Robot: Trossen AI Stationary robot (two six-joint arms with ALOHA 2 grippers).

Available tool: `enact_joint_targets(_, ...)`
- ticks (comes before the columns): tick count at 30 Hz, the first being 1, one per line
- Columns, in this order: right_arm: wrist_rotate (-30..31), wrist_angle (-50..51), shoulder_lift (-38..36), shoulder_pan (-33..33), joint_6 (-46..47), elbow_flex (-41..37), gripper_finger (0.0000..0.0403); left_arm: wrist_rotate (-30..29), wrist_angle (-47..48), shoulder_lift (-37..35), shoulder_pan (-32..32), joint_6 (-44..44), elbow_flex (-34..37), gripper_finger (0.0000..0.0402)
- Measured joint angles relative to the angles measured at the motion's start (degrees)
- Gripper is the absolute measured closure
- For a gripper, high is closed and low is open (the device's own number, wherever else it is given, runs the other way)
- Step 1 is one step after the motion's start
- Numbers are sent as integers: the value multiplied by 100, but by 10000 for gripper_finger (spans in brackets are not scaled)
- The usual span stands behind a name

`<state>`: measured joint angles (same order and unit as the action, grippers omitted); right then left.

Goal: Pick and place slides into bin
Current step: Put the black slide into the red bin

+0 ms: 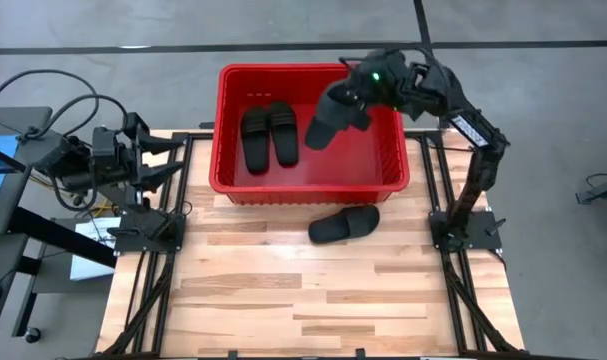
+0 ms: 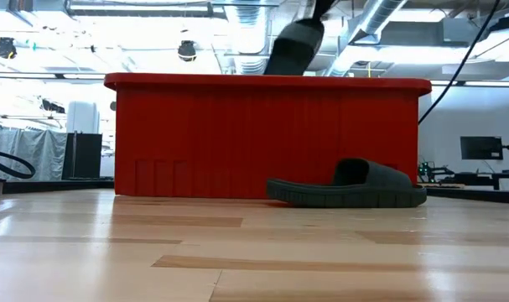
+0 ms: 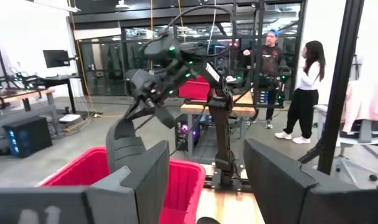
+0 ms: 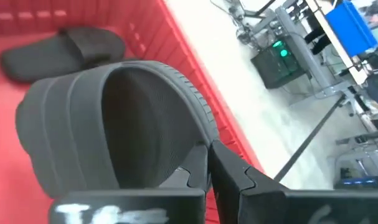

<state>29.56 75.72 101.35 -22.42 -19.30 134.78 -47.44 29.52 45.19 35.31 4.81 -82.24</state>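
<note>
From above, your right gripper is clamped on a matte black slide sandal, hanging it over the large bright red plastic bin, where two more sandals lie side by side. A fourth sandal rests on the wooden table just beside the bin's near wall. Your left gripper waits spread apart at the table's left edge.

At table level, that fourth sandal lies before the bin, the held one above its rim.

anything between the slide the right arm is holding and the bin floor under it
Nothing visible. The right gripper holds the slide above the bin, over bare red floor. The two slides already inside lie off to one side, apart from it.
</note>
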Motion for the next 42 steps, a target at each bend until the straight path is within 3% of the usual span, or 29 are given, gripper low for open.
enact_joint_targets(12,-1080,-248,765,-1166,-894,-11,403,-298,8,2,0,62,0,205)
enact_joint_targets(21,-1682,-290,1438,-1437,-1397,-11,403,-299,8,0,0,12,0,205)
enact_joint_targets(42,-3238,224,1806,-1923,-1889,-7,403,-577,-65,2,0,-161,0,205)
